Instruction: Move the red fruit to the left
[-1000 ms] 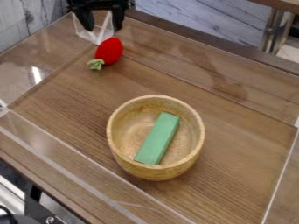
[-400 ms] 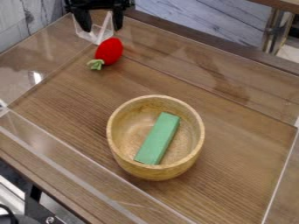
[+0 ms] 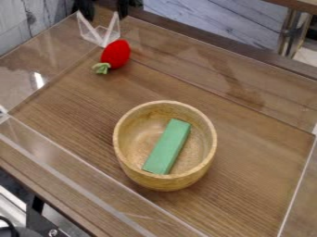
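The red fruit [image 3: 115, 53] is a small matte strawberry with a light green stem end pointing down-left. It lies on the wooden table at the back left. My gripper [image 3: 106, 20] is just above and behind it at the top edge of the view, and only its two fingers show. The fingers are spread apart, empty, and clear of the fruit.
A round wooden bowl [image 3: 125, 130] stands mid-table and holds a flat green block [image 3: 168, 146]. Clear plastic walls [image 3: 37, 56] border the table on the left, front and right. Bare wood lies to the left of the fruit.
My gripper has risen, so its black body has left the top of the view and only the fingers remain. The fruit, bowl and block have not moved.
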You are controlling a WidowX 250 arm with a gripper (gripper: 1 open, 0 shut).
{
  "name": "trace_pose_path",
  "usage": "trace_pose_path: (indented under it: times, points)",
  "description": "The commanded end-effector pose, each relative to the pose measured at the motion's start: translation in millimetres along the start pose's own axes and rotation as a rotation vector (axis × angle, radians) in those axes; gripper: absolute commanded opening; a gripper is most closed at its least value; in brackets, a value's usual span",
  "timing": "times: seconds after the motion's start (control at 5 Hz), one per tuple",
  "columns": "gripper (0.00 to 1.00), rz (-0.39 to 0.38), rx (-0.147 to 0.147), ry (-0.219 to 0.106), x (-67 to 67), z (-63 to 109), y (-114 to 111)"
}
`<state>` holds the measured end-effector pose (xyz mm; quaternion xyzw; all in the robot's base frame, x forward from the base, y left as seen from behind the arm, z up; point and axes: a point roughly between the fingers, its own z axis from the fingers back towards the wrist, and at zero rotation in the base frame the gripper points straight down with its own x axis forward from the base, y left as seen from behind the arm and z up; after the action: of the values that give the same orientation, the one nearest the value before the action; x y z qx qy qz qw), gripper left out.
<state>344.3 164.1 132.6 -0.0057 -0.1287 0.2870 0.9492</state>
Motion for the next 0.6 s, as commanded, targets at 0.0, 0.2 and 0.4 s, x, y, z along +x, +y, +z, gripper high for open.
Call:
trace_pose_path:
  times: [0.0, 0.2, 0.4]
  points:
    - [0.0, 0.027, 0.009, -0.068, 21.9, 22.3, 9]
    - [1.0, 0.028, 0.026, -0.062, 20.7, 12.6, 8]
    - [0.0, 0.029, 0.044, -0.056, 20.0, 2.4, 7]
